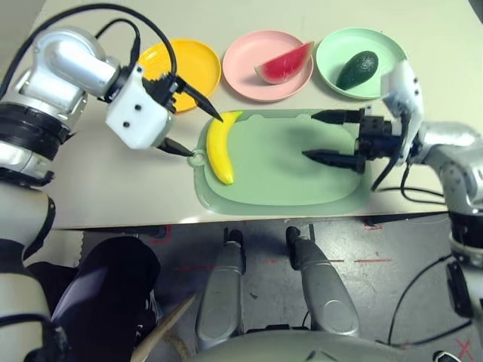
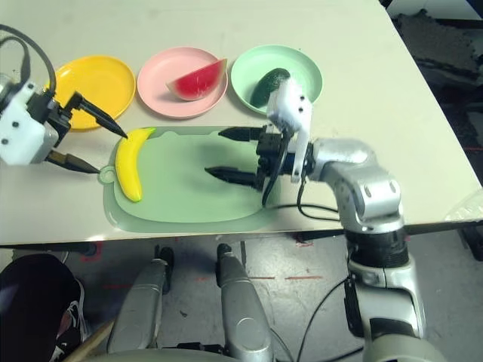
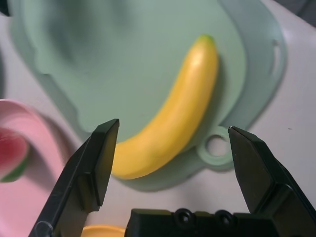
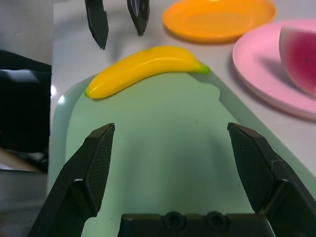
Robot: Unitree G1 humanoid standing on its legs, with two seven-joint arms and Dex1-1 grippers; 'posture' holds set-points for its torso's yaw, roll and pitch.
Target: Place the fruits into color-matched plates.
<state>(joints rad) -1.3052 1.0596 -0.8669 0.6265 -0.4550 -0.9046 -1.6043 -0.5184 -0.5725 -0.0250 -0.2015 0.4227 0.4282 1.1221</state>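
Pink plate (image 1: 268,64) holds watermelon (image 1: 284,63); green plate (image 1: 361,62), avocado (image 1: 357,69); both end effectors released.

My yellow banana (image 1: 220,146) lies on the green board, the watermelon wedge (image 1: 284,63) on the pink plate (image 1: 243,74), the avocado (image 1: 357,69) on the mint plate (image 1: 333,53), the yellow plate (image 1: 193,63) bare.

A pale cream bench (image 1: 113,188) with a smooth matte top runs across the scene, evenly lit, its front edge casting a shadow below. Beneath it lies a grey concrete floor (image 1: 392,286) with red tape marks (image 1: 373,261). Black cables (image 1: 423,302) trail over the floor on the right, and dark clutter (image 2: 445,45) sits beyond the bench's far right corner.
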